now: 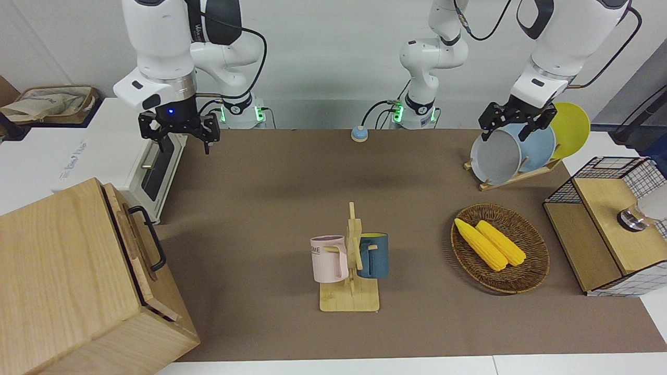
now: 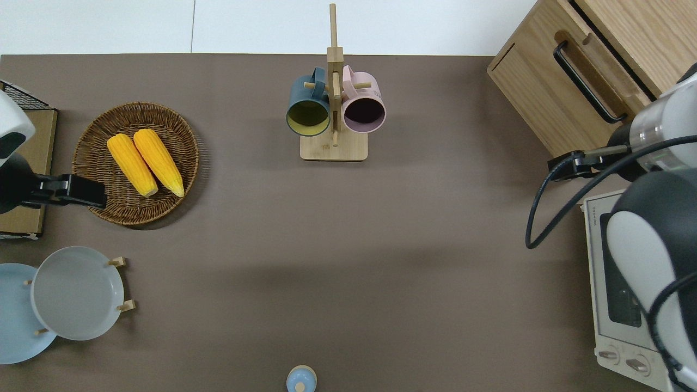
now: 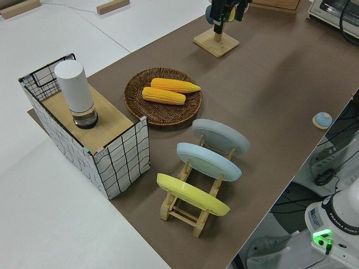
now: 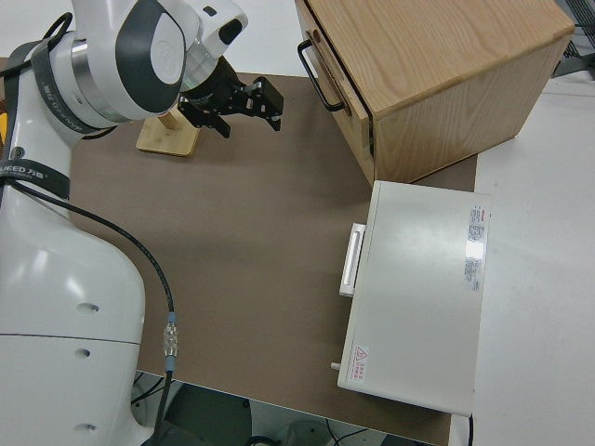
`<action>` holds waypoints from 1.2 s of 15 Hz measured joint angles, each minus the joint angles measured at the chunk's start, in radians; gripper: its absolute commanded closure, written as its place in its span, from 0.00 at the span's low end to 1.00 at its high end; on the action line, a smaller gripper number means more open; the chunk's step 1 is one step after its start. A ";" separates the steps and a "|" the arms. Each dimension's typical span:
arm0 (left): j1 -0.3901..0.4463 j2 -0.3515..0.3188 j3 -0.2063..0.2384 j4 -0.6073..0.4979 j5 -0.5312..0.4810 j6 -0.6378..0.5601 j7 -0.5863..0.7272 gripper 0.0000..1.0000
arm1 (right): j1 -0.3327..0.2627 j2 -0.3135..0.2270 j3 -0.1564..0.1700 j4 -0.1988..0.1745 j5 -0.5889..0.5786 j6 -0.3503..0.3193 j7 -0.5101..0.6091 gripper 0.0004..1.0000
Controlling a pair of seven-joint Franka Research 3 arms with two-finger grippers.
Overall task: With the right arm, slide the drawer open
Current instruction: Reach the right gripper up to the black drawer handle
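Drawer shut in wooden cabinet at right arm's end of desk. Right end effector airborne, fingers spread, empty. Rigid wood should slide stiffly; grip black loop handle. Left arm parked.

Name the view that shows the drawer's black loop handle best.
The front view: the handle stands clear against the drawer front. The overhead and right side views show it at their edges; the left side view misses it.

table: brown mat
on mat: mug rack, corn basket, plate rack, blue puck, cabinet, toaster oven
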 measured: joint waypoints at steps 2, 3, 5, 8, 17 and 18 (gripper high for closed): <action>0.000 0.000 0.000 0.000 0.000 0.000 0.000 0.01 | 0.036 0.003 0.002 0.000 -0.079 -0.005 0.000 0.01; 0.000 0.000 0.000 0.000 0.000 0.000 0.000 0.01 | 0.047 0.007 0.003 0.000 -0.105 -0.009 0.001 0.01; 0.000 0.000 0.000 0.000 0.000 0.000 0.000 0.01 | 0.064 0.018 0.004 0.000 -0.167 -0.018 0.003 0.01; 0.000 0.000 0.000 0.000 0.000 0.000 0.000 0.01 | 0.108 0.044 0.004 -0.001 -0.284 -0.060 0.023 0.01; 0.000 0.000 0.000 0.000 0.000 0.000 0.000 0.01 | 0.222 0.138 0.006 -0.063 -0.642 -0.099 0.123 0.01; 0.000 0.000 0.000 0.000 0.000 0.000 0.000 0.01 | 0.226 0.150 0.006 -0.073 -0.687 -0.099 0.127 0.01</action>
